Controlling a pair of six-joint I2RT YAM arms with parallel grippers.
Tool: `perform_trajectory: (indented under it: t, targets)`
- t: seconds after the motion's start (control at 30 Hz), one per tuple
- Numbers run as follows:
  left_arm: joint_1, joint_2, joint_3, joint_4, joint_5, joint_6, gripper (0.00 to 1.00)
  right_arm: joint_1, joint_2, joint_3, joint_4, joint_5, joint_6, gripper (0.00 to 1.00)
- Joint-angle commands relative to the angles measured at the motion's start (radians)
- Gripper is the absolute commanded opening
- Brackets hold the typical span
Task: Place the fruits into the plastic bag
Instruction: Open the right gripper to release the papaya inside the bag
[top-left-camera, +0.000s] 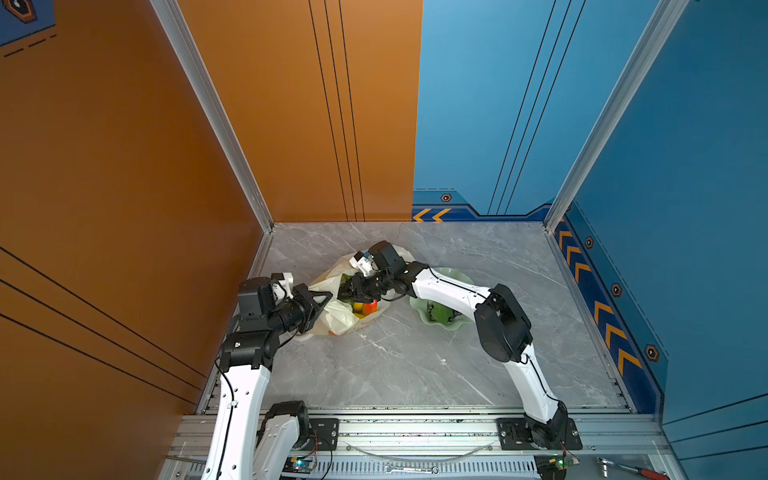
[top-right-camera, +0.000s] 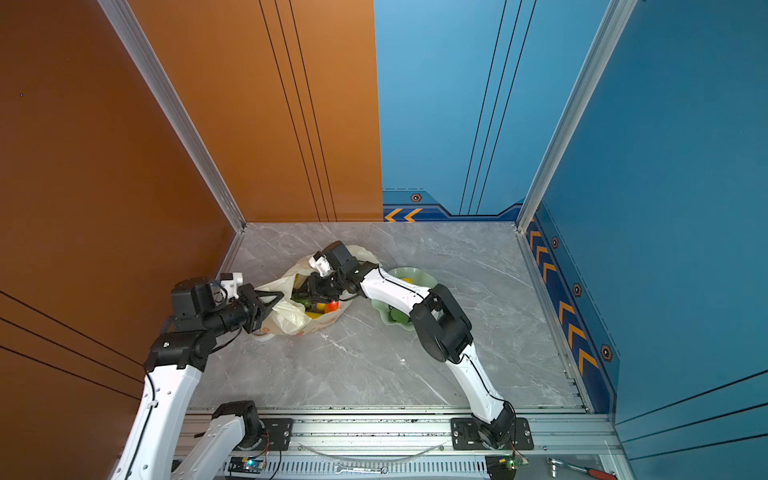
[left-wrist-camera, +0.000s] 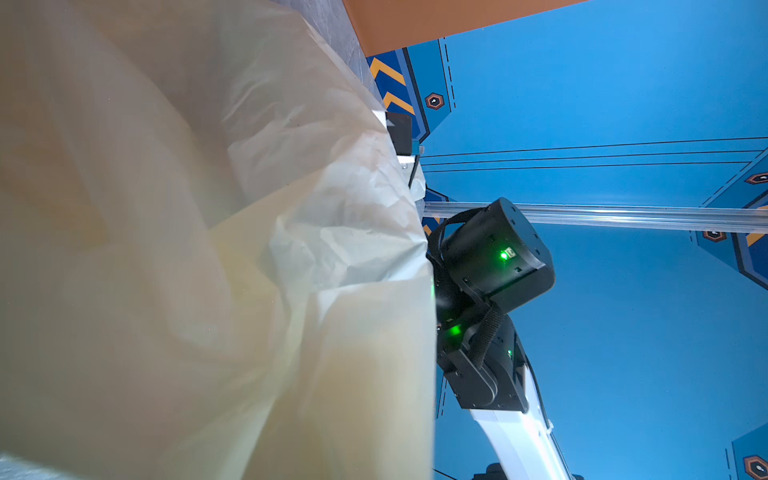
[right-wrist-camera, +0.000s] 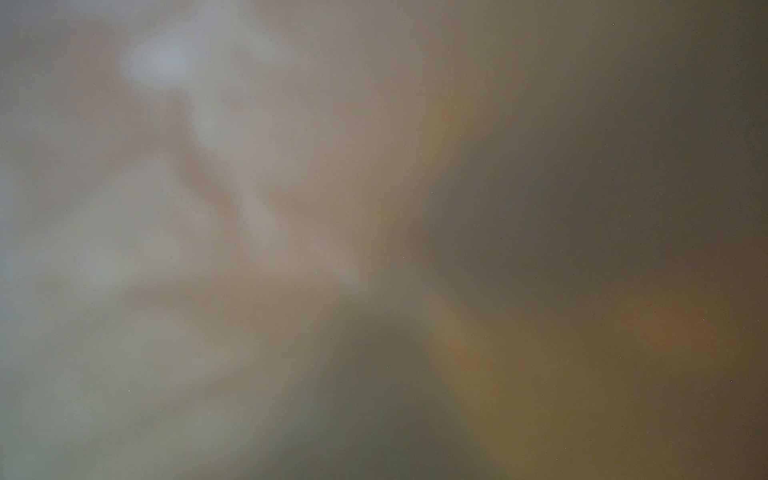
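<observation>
The cream-white plastic bag (top-left-camera: 338, 320) (top-right-camera: 286, 322) lies crumpled at the back left of the marble table. My left gripper (top-left-camera: 326, 297) (top-right-camera: 276, 297) is shut on its near edge and holds the mouth up. Bag film (left-wrist-camera: 208, 249) fills most of the left wrist view. My right gripper (top-left-camera: 348, 291) (top-right-camera: 306, 290) reaches down inside the bag; how its jaws stand is hidden, and the right wrist view is only blur. A red-yellow fruit (top-left-camera: 368, 307) (top-right-camera: 329, 306) shows inside the bag. Green fruits (top-left-camera: 440, 312) (top-right-camera: 398, 316) and a yellow one (top-right-camera: 406, 280) lie in the pale green dish (top-left-camera: 442, 327) (top-right-camera: 384, 318).
The right forearm (top-left-camera: 444, 286) passes over the dish. An orange wall (top-left-camera: 124, 208) stands close on the left, a blue wall (top-left-camera: 685, 249) on the right. A spanner (top-left-camera: 411, 469) and a red-handled tool (top-left-camera: 631, 470) lie on the front rail.
</observation>
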Motion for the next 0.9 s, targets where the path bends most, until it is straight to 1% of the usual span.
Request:
perform_trajectory:
  t: [0.0,0.27,0.37,0.47,0.6,0.87]
  targets:
    - [0.01,0.001,0.027,-0.013,0.018,0.021,0.0,0.006,0.026,0.044,0.033,-0.008,0.024,0.38]
    - [0.013,0.0,0.025,-0.013,0.017,0.021,0.0,0.016,0.04,0.053,-0.004,0.0,0.002,0.46]
    - [0.013,-0.002,0.021,-0.013,0.017,0.021,0.0,0.022,0.043,0.078,-0.075,0.02,-0.044,0.54]
    - [0.016,-0.007,0.011,-0.013,0.015,0.02,0.0,0.027,0.047,0.105,-0.133,0.034,-0.083,0.64]
    - [0.017,-0.014,0.005,-0.013,0.012,0.015,0.0,0.028,0.041,0.108,-0.138,0.04,-0.087,0.66]
    - [0.019,-0.011,0.012,-0.013,0.011,0.015,0.0,0.022,0.026,0.108,-0.141,0.037,-0.087,0.66]
